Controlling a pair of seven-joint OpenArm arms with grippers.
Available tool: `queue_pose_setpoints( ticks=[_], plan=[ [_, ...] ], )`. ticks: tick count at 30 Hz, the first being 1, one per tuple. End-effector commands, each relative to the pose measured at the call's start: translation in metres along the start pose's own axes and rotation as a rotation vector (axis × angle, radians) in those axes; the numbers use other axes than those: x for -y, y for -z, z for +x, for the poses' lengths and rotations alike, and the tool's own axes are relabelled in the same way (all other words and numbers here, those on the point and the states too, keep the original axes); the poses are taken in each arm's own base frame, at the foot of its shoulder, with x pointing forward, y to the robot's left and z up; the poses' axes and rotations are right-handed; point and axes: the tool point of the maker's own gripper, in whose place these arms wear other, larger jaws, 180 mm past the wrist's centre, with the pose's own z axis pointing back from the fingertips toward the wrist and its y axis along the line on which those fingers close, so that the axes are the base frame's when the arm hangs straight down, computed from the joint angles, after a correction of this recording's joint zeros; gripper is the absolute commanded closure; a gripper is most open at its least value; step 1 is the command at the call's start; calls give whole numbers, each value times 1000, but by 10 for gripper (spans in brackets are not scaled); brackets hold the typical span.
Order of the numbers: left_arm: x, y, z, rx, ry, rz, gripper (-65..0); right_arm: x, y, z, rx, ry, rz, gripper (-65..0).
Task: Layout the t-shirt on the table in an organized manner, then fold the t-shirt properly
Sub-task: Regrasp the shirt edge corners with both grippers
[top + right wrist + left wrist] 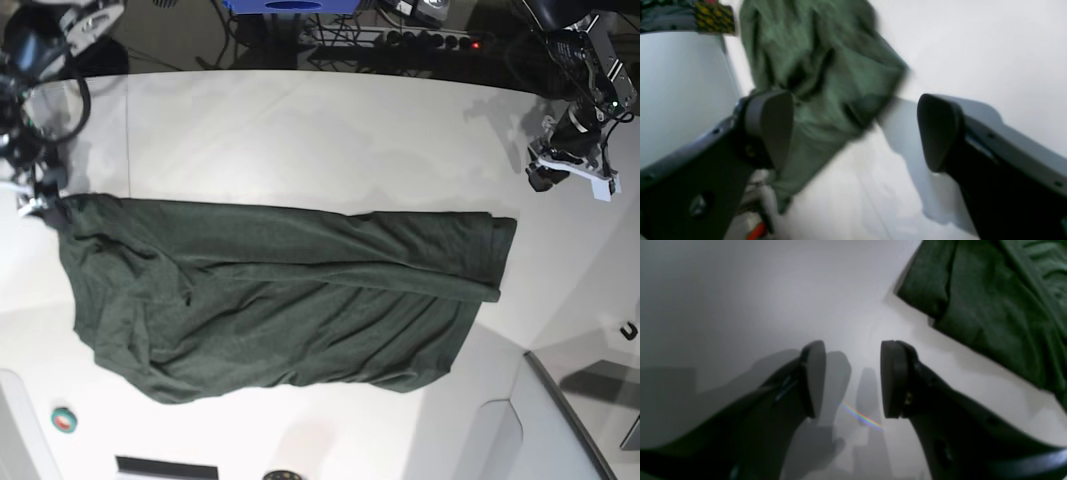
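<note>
Overall, only the base view showed the whole t-shirt (280, 300): a dark green, wrinkly, soft cloth spread flat in the middle of the glossy white worktop (330, 130), its long axis running between the left and right edges. The left wrist view showed the left end effector (853, 380) spread over bare worktop, the shirt beside it. The blurred right wrist view showed the right end effector (857, 130) spread wide, gripping nothing, above a shirt corner.

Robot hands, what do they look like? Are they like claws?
Sort of! Each gripper, left and right, has two chunky black fingers ending in flat, rounded dark pads. In the base view, the arms look black with white parts and dark cables.
</note>
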Motion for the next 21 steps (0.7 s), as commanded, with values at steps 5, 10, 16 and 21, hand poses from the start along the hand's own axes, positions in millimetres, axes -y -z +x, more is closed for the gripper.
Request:
queue_pose_setpoints(
  ticks=[5, 10, 16, 21],
  plan=[
    [23, 7, 2, 33, -33, -50, -263, -2, 10, -13, -66, -18, -25, -521],
    [37, 20, -8, 13, -85, -80, -263, -16, 24, -16, -62, -90, -11, -495],
    [42, 38, -25, -38, -160, -96, -263, -17, 25, -15, -54, -93, -10, -383],
    [54, 52, -29, -60, -209, -122, -263, -17, 25, -15, -56, -94, -10, -366]
  ],
)
